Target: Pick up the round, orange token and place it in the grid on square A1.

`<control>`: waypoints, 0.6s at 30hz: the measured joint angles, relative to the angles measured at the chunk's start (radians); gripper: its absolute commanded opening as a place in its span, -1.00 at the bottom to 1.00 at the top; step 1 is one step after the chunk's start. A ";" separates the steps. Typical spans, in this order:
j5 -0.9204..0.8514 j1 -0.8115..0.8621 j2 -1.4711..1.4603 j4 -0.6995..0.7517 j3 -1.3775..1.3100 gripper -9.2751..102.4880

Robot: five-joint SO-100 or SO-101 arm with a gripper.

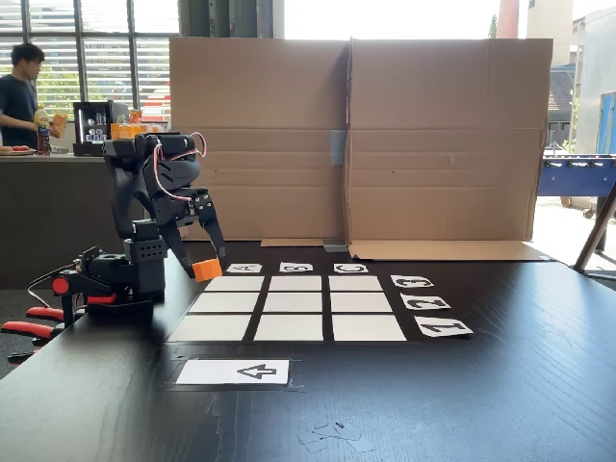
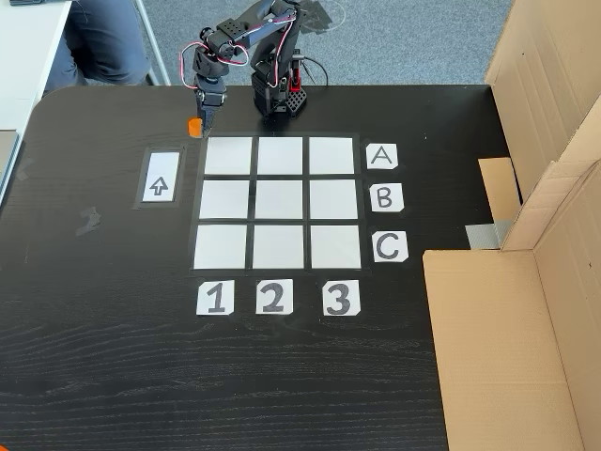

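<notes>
Your arm is folded low over the dark table (image 2: 113,357), and the gripper (image 1: 205,262) points down at the orange token (image 1: 207,269); in a fixed view the black fingers (image 1: 214,236) come down on either side of the token and it looks pinched between them, the jaws closed to about its width — it hangs above the table. In the other fixed view the gripper (image 2: 200,120) sits right over the token (image 2: 194,127), which hangs just outside the grid (image 2: 254,200), beside the corner square A1 (image 2: 228,156) and above the arrow card (image 2: 161,178); the token is held over bare table, not on any white square. All nine squares are bare; the labels run A, B, C along one edge and 1, 2, 3 along another — a cardboard wall (image 1: 356,135) stands behind the grid.
</notes>
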 measured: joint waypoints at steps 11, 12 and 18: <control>0.000 -0.075 0.210 -0.002 0.245 -0.74; 0.000 -0.075 0.224 -0.002 0.262 -0.74; 0.000 -0.080 0.288 -0.012 0.331 -0.74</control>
